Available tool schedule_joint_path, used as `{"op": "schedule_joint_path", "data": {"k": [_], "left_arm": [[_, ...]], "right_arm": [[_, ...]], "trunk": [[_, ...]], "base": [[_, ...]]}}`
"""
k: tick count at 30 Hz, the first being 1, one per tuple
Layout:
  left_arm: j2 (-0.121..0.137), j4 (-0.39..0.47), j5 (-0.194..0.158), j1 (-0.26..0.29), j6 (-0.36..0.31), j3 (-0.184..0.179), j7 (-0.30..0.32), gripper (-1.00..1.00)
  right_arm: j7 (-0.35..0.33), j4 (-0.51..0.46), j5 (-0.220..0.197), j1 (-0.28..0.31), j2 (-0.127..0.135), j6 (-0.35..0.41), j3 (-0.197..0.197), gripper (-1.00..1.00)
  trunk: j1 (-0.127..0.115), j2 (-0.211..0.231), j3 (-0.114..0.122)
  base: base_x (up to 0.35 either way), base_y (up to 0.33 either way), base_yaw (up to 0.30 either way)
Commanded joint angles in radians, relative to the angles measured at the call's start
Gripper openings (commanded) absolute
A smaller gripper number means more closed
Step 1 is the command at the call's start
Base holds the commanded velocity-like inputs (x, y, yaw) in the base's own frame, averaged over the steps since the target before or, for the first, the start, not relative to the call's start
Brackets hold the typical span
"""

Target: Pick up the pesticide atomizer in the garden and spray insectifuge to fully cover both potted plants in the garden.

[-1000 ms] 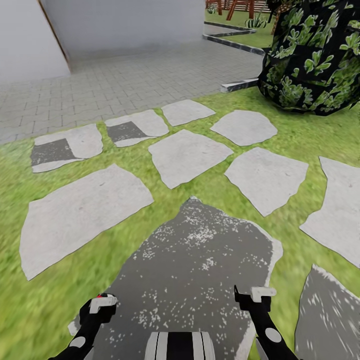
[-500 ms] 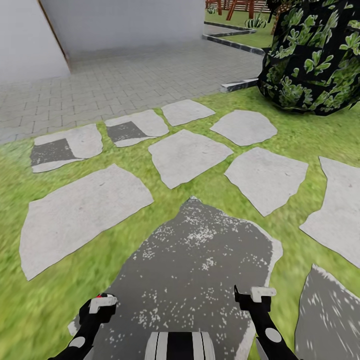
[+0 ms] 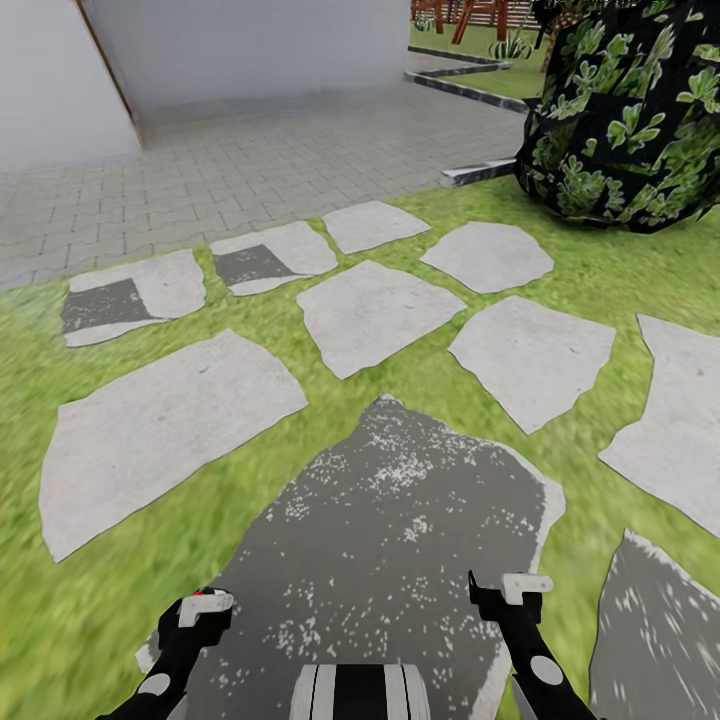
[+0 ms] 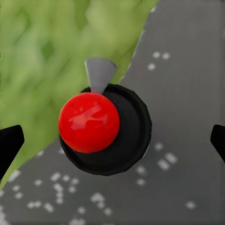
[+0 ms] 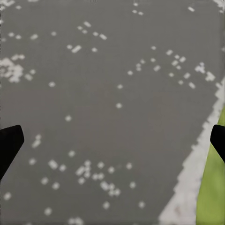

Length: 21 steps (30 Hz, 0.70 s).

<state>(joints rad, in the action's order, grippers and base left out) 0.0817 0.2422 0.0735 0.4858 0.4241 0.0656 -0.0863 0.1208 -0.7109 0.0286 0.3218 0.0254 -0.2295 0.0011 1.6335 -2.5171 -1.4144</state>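
Observation:
The pesticide atomizer (image 4: pixel 93 126) stands upright at the edge of a dark grey speckled paving stone (image 3: pixel 400 520), beside the grass. From above it shows a round red top, a black body and a small grey nozzle. My left gripper (image 4: pixel 112 140) hangs straight over it, open, with its fingertips (image 4: pixel 9 143) far out on either side and not touching it. In the head view the left gripper (image 3: pixel 205 607) sits low on the left. My right gripper (image 3: pixel 510 590) is open over bare dark stone (image 5: pixel 112 93). The potted plants are out of view.
Pale stepping stones (image 3: pixel 375 310) lie in the green lawn (image 3: pixel 60 600) ahead. A large dark shrub with green leaves (image 3: pixel 630 120) stands at the far right. Beyond are a grey brick pavement (image 3: pixel 250 160), a pale wall (image 3: pixel 240 40) and a low kerb (image 3: pixel 480 170).

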Motion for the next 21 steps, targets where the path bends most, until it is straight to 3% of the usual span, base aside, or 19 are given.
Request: {"op": "schedule_joint_path", "data": {"k": [1,21], "left_arm": [[-0.001,-0.001,0.008,0.0,0.004,0.007,-0.001,1.0],[0.0,-0.001,0.008,0.0,0.004,0.007,-0.001,1.0]], "right_arm": [[0.003,0.001,0.003,0.0,0.0,-0.002,0.0,1.0],[0.003,0.002,0.004,0.0,0.0,-0.002,0.0,1.0]], "trunk": [[0.0,0.0,0.001],[0.0,0.0,0.021]], "base": [[0.0,0.0,0.0],[0.0,0.0,0.0]]}}
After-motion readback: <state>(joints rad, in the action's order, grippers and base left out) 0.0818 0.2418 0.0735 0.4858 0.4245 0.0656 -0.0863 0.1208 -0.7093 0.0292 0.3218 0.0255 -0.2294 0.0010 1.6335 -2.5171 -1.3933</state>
